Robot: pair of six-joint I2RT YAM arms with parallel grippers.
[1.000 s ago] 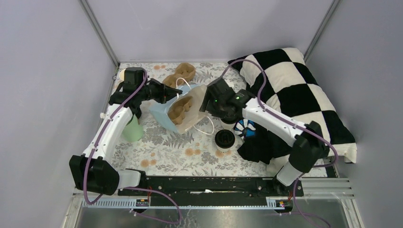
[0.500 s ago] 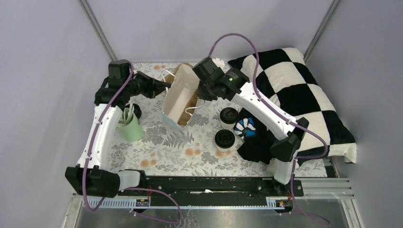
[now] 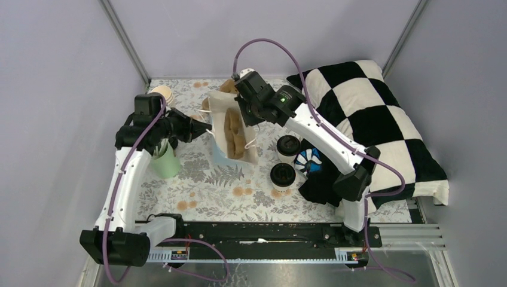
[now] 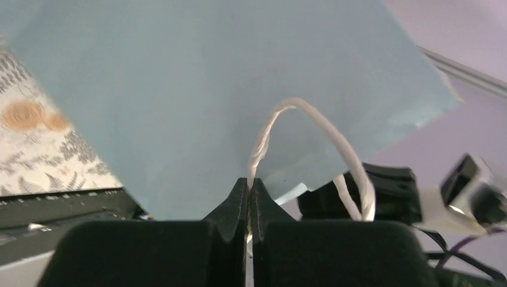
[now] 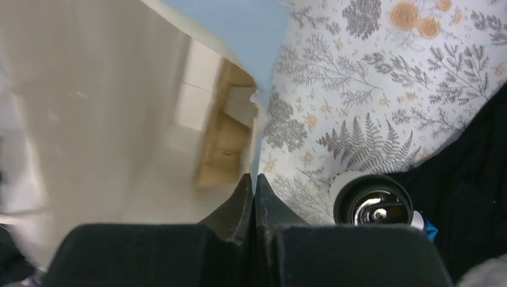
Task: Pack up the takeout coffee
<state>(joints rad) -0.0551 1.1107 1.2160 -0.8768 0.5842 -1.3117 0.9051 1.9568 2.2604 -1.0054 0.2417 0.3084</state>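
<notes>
1. Step in hand: opening the bag (image 3: 234, 128) for loading. You hold it upright between your two hands, over the bench (image 3: 197, 197).
2. Left hand (image 4: 250, 181): clenched on the white cord handle (image 4: 317, 128) at the bag's blue wall.
3. Right hand (image 5: 253, 182): clenched on the opposite rim of the bag, with a brown cardboard tray (image 5: 222, 143) showing inside.
4. Coffee: the far cup (image 3: 288, 145) and the near cup (image 3: 282, 174), both lidded, stand on the bench just right of the bag. They are beside a black cloth (image 3: 326, 179), and neither hand touches them.
5. Next move, as a judgement: leave one hand holding the mouth wide, free the other, and take a cup upright by its wall. The thin bag may sag once released.
6. Hard to make out:
   - You cannot tell whether the bag's base rests on the bench or hangs lifted.
   - The tray's seating is blurred.
   - The right wrist view shows only one lid, and the left wrist view shows no cup.
</notes>
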